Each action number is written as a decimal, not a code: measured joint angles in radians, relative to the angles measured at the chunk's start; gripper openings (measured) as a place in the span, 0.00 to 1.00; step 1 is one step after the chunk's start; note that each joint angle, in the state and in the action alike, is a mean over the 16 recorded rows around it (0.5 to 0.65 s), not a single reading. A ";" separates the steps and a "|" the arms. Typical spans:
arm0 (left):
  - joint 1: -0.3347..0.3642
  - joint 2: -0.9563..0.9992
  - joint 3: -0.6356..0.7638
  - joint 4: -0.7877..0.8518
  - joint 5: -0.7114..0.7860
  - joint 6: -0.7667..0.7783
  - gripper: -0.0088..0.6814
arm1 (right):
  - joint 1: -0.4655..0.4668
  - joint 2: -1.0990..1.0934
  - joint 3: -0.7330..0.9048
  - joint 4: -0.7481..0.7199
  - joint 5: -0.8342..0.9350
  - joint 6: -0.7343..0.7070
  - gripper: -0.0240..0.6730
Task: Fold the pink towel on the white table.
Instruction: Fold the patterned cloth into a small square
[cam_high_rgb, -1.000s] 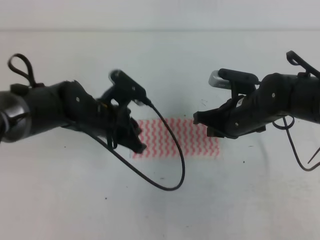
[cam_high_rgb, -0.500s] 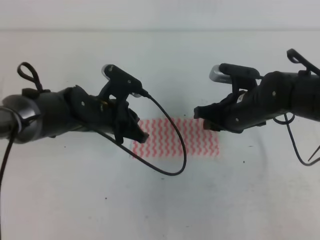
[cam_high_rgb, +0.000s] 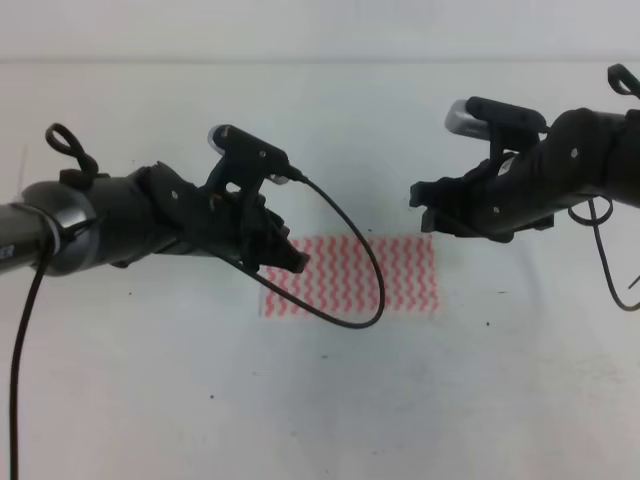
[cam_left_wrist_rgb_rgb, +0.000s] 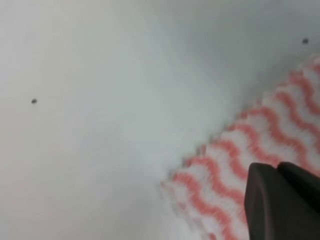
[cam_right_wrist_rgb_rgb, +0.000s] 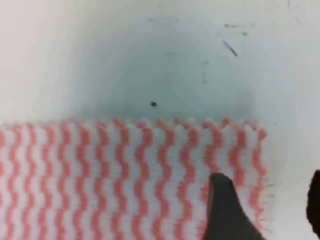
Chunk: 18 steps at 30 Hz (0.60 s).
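From the high view, the thin pink-and-white wavy-striped cloth towel lies flat on the plain white bench, between the two arms. The left hand hangs over the towel's left edge; the right hand sits just above its far right corner. Whether either hand is open is hard to tell from here.

Left wrist view: the towel's corner lies right below the dark fingertip; the fingers look pressed together on nothing, though I can't be sure.

Right wrist view: the towel spreads left of the hand, its right edge between two dark fingers standing apart, so open.

This looks light, limp and floppy; it should drape rather than hold shape. Pinching the corners looks best.
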<state>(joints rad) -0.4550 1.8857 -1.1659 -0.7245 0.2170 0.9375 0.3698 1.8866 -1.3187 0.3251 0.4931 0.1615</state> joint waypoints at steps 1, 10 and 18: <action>0.000 0.001 -0.004 -0.008 0.004 0.004 0.01 | -0.001 0.005 -0.001 0.000 0.001 0.000 0.08; 0.000 0.027 -0.023 -0.071 0.033 0.045 0.01 | -0.002 0.059 -0.004 0.002 -0.001 0.000 0.08; 0.000 0.065 -0.024 -0.105 0.045 0.079 0.01 | -0.002 0.096 -0.027 0.003 0.004 -0.001 0.08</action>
<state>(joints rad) -0.4551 1.9508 -1.1899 -0.8298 0.2618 1.0163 0.3682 1.9830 -1.3461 0.3284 0.4972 0.1605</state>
